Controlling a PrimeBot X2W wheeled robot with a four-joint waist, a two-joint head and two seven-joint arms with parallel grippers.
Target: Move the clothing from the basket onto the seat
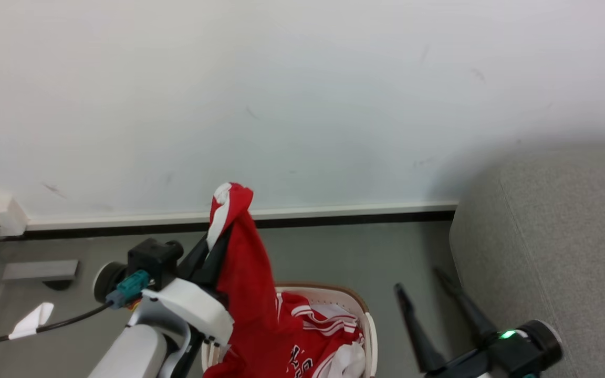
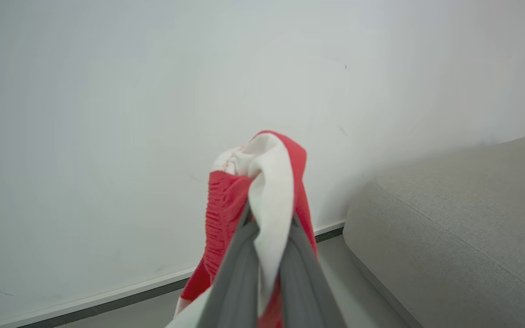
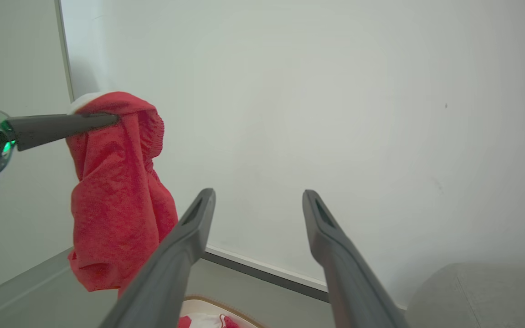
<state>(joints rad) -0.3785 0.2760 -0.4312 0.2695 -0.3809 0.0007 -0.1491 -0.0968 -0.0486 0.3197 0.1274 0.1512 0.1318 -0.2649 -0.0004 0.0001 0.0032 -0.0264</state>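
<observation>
The left gripper (image 1: 226, 231) pinches a bunched fold of the jersey (image 1: 244, 273) close to its fingertips, so the hold looks slight. The cloth could slide out on a swing to the right, and its lower end, lying in the basket (image 1: 365, 315), might catch on the rim or tug the basket along. The jersey caps the left fingertips and hangs below them, its tail down in the basket. The right gripper (image 1: 418, 280) has its fingers spread wide, holding nothing, with the jersey off to their left and the seat (image 1: 570, 236) near on their right
</observation>
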